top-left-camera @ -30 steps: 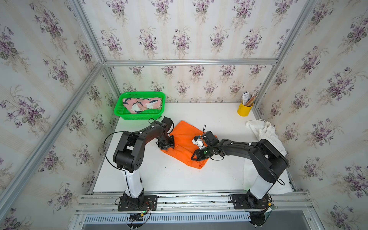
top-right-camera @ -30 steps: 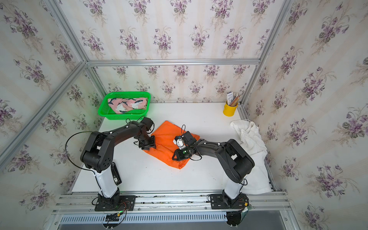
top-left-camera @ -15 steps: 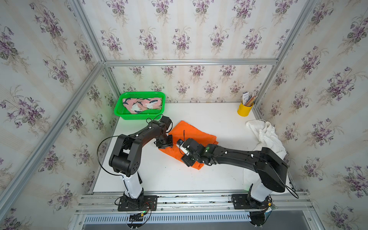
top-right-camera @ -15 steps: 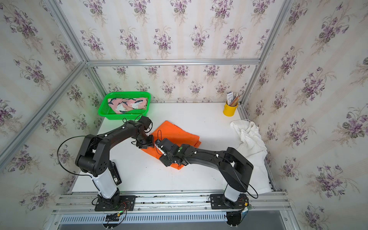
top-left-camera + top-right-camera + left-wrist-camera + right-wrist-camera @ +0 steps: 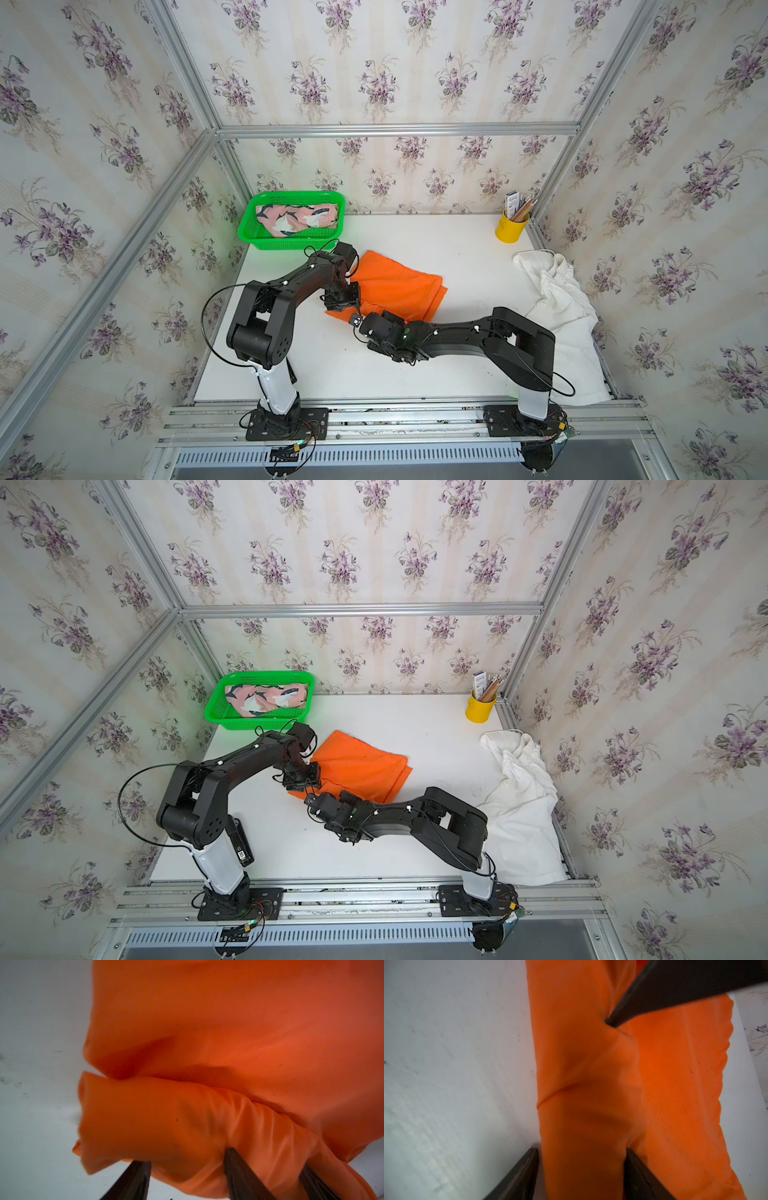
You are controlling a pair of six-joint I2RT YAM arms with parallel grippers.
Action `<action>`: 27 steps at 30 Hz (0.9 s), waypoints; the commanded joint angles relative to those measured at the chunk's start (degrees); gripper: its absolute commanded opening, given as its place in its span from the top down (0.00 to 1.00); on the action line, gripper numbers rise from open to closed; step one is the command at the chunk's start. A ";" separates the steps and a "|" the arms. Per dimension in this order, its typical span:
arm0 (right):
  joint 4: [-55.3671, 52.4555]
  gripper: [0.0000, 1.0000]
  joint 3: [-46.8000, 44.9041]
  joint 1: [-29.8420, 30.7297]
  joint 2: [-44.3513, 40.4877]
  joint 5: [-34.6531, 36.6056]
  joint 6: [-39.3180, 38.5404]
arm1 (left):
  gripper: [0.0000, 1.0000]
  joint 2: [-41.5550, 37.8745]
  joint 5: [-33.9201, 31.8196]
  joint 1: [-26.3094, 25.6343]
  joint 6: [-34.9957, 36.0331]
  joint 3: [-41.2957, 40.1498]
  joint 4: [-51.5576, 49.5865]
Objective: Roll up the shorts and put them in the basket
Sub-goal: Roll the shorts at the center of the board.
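Now the orange shorts (image 5: 399, 286) lie near the middle of the white table (image 5: 415, 365), mostly flat, with the edge nearest to the robot turned over into a thick roll. Both arms meet at the left end of this rolled edge (image 5: 166, 1122). In both top views the left gripper (image 5: 340, 301) and the right gripper (image 5: 356, 322) are just beside each other on that corner of the cloth.

In the left wrist view the left gripper (image 5: 187, 1156) has the roll between its jaws, and the cloth bunches where one finger (image 5: 239, 1167) presses into it, but it is part open and not gripping the orange shorts. In the right wrist view the right gripper (image 5: 581, 1149) stands with one jaw on each side of the roll, still open and only now closing on the same shorts.

The pink shorts (image 5: 297, 218) lie folded in the green basket (image 5: 286, 245) at the far left corner. The white shorts (image 5: 561, 299) lie crumpled along the right edge of the table. A yellow cup (image 5: 511, 230) with pencils stands at the far right corner.
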 commanded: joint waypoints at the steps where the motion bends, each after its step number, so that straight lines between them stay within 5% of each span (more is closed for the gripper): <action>1: -6.52 0.54 -0.55 -1.61 1.17 -3.32 0.48 | 0.37 -1.75 0.98 0.00 -0.09 -0.44 -0.61; 7: -12.63 0.86 2.47 -3.85 -1.56 -19.75 6.52 | 0.31 -7.60 -1.35 0.03 -0.92 -1.27 -2.78; 12: -12.04 0.91 2.11 -10.75 -5.25 -48.95 22.00 | 0.28 -15.80 -3.14 0.00 -6.54 -6.26 -4.58; 18: -1.69 0.93 0.70 -14.71 -5.33 -70.99 37.52 | 0.25 -26.66 -3.07 -0.07 -9.93 -10.67 -6.19; 22: 7.03 0.94 -0.10 -17.33 -1.89 -79.68 45.94 | 0.24 -27.39 -2.57 -0.35 -9.39 -9.80 -7.41; 27: 9.94 0.91 -2.46 -22.42 2.22 -78.22 49.47 | 0.30 -23.66 -1.72 -1.33 -8.79 -8.56 -5.52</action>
